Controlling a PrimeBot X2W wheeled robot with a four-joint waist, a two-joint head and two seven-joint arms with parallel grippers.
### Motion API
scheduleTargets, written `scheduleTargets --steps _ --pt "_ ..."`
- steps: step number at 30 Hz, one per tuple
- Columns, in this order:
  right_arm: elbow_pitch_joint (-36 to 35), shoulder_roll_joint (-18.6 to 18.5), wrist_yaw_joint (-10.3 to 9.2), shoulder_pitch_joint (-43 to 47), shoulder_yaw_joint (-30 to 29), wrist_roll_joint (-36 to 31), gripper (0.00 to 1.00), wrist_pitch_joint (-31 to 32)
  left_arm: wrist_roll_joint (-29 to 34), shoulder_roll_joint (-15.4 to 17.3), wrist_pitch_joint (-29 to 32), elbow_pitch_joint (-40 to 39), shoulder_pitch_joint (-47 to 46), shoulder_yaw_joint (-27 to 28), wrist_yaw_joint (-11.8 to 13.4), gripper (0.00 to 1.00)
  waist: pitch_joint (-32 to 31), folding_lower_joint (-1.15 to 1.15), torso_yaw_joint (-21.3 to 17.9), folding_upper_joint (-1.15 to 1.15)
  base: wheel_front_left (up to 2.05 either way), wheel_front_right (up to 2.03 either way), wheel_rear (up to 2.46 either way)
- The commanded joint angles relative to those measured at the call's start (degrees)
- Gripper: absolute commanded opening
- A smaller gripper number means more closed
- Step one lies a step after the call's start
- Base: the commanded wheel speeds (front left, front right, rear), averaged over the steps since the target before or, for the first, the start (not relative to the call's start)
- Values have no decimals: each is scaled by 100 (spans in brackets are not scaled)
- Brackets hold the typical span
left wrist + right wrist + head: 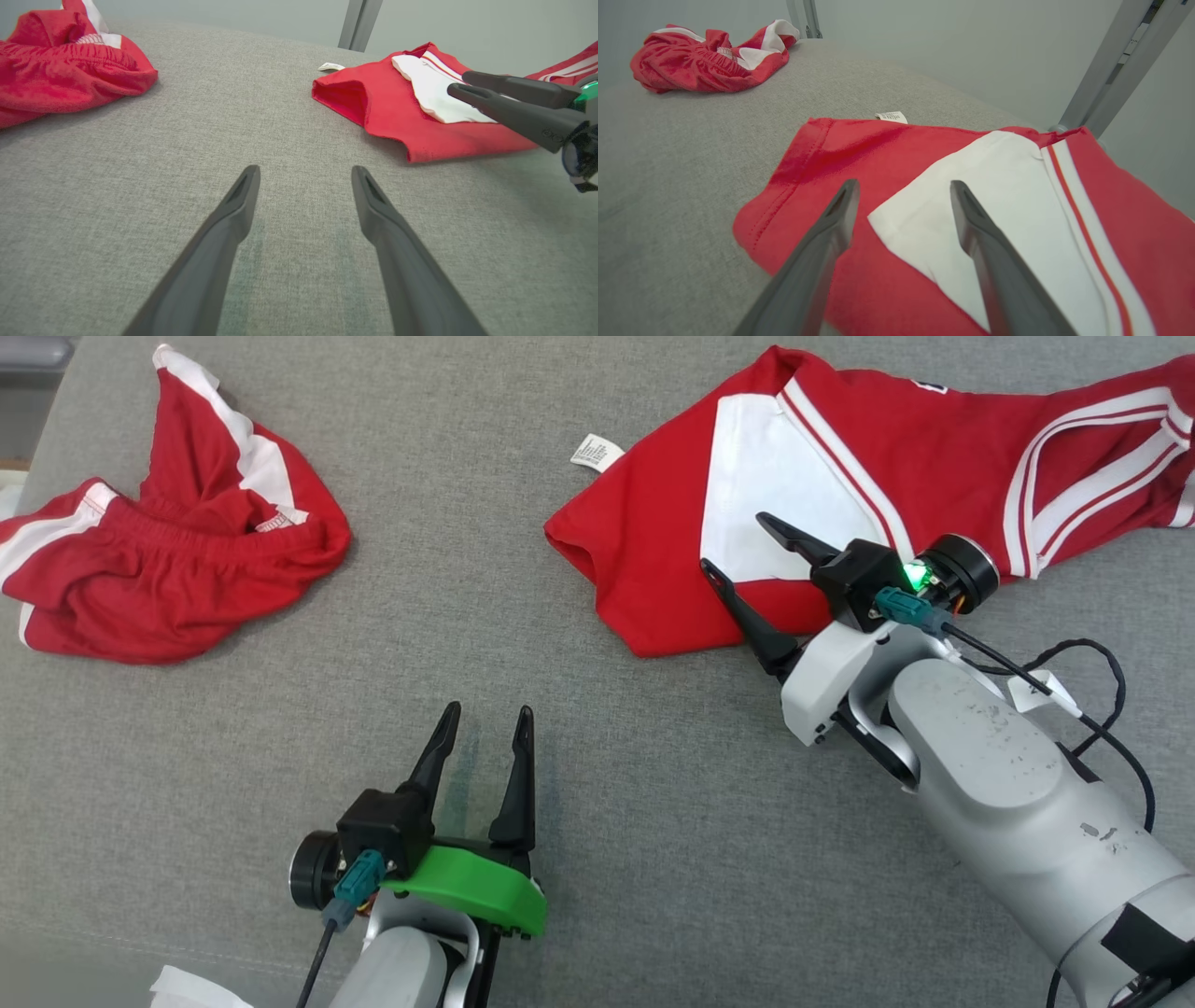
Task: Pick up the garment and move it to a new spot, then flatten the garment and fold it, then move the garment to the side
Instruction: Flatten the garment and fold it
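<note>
The garment (896, 439), a red shirt with white panels and stripes, lies spread at the upper right of the grey surface; a white label (596, 451) sticks out at its left edge. My right gripper (734, 541) hovers open over the shirt's lower left part, nothing between its fingers. In the right wrist view the gripper (904, 184) straddles the border of the red cloth (901, 144) and a white panel. My left gripper (490, 709) stands open above bare surface at the lower middle, well apart from the shirt (387, 107). The left wrist view also catches the right gripper (460, 81).
A second red and white piece, crumpled shorts (187, 560), lies at the upper left. The padded grey surface (560, 616) stretches between both pieces. A black cable (1111, 691) loops beside my right forearm. Metal posts (1106, 60) stand behind the far edge.
</note>
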Motion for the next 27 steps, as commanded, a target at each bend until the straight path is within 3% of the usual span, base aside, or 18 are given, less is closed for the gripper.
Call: scheduleTargets --steps 1,12,13,15,17,18,20,27 --pt "125 -31 -8 -107 83 107 100 -1 -56 12 5 6 -102 -14 27 100 88 0 82 0 0 0 0" --pt "936 114 -8 -382 602 478 98 -1 -110 13 5 5 -31 -49 63 100 119 0 245 0 0 0 0" --pt "952 118 -8 -386 595 493 91 -1 -114 12 5 -3 -17 -53 68 100 117 0 245 0 0 0 0" --pt "980 119 -8 -402 541 487 51 -1 -111 13 5 -13 6 -60 75 100 116 0 240 0 0 0 0" --pt "1001 128 -8 -408 424 467 33 -1 -118 13 5 -19 14 -65 73 100 115 0 231 0 0 0 0" --pt "1007 133 -8 -403 392 446 30 -1 -120 13 5 -19 12 -67 74 100 115 0 228 0 0 0 0" --pt "1039 149 -8 -391 273 409 0 -1 -122 13 5 -8 4 -64 78 100 112 0 216 0 0 0 0" --pt "1010 231 -8 -284 23 285 0 -1 -119 13 5 55 -23 -45 71 100 37 0 182 0 0 0 0"
